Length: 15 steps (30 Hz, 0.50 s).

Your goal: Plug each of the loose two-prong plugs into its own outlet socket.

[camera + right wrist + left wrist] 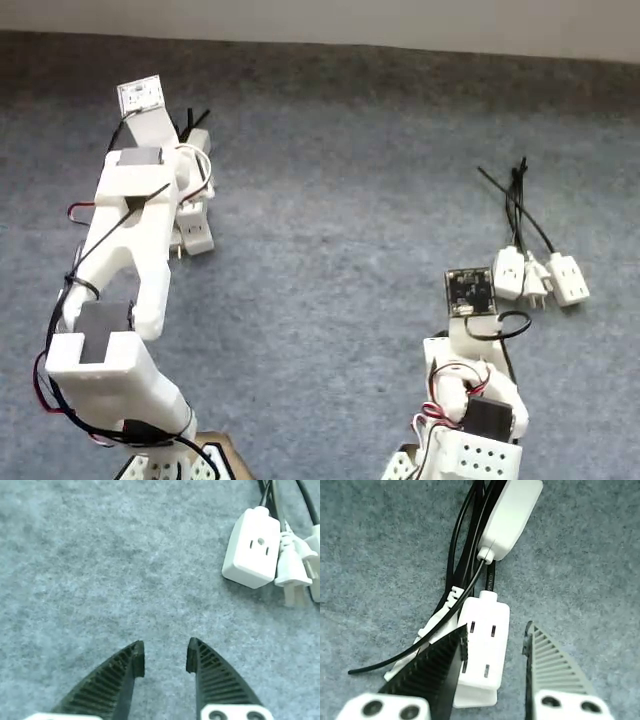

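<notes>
With the left gripper [495,629] open astride the outlet block [482,650] on the carpet [580,555], centre the jaws before closing; the right gripper [165,657], partly open, hovers short of the plug [291,574].

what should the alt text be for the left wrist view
The left gripper, jaws open, hangs over a white outlet socket lying slots-up on grey carpet. Black cords run past it toward a second white block farther off.
</notes>
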Each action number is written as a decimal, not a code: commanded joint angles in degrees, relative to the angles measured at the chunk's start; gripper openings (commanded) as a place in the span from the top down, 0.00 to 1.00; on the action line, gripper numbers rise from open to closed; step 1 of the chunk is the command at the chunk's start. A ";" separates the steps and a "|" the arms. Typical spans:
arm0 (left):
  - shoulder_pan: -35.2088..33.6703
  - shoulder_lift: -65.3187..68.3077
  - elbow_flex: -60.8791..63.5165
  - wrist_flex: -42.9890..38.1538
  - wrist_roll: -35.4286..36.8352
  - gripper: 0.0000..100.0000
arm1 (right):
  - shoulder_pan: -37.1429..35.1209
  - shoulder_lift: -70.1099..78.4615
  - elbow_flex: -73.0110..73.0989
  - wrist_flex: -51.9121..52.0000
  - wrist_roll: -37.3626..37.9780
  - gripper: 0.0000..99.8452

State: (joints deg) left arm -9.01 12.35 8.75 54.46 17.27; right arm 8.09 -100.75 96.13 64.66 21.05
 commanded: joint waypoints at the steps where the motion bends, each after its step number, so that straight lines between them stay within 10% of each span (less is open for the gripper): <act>1: -1.54 -3.21 -2.15 3.69 0.53 0.80 | 0.66 0.31 7.43 0.04 1.49 0.85; 15: -3.03 -5.32 -5.67 13.63 2.20 0.81 | 0.75 0.31 7.43 0.13 1.49 0.85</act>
State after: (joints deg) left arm -12.09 10.86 5.32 66.68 18.77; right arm 8.09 -100.75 96.13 64.66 21.23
